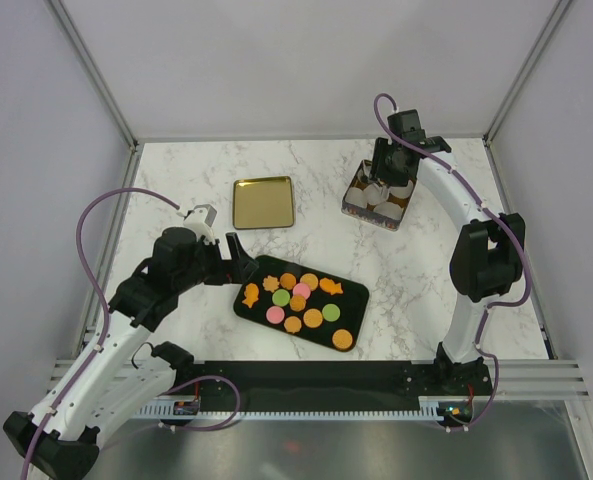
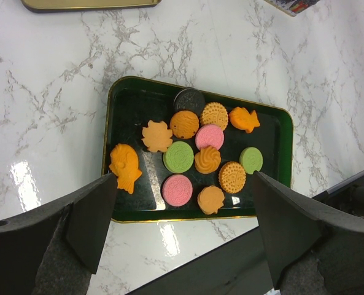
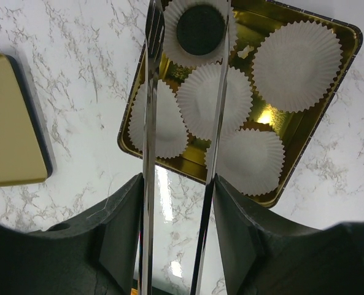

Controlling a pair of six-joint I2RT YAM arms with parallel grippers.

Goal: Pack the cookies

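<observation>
The cookies (image 2: 179,157) lie mostly on a dark green tray (image 2: 129,101) with a gold edge, at the near part of the marble surface (image 1: 176,180). There are round ones in orange, pink and green, one dark, and some orange ones shaped like fish, leaf and shell. The left fingers (image 2: 86,224) are spread wide and hold nothing; they hover over the left end of this tray. At the far right stands a gold tin (image 3: 264,115) with white paper cups (image 3: 297,57) inside. One dark cookie (image 3: 200,29) lies in a cup at the far side of the tin. The right fingers (image 3: 117,239) are closed on a pair of metal tongs (image 3: 148,153), one blade against each finger, and the tongs reach down to the tin. Their two tips stand apart, one on each side of this dark cookie; whether they touch it I cannot tell. A flat gold lid (image 1: 264,203) lies on the surface behind the tray and to the left of the tin, apart from both.
</observation>
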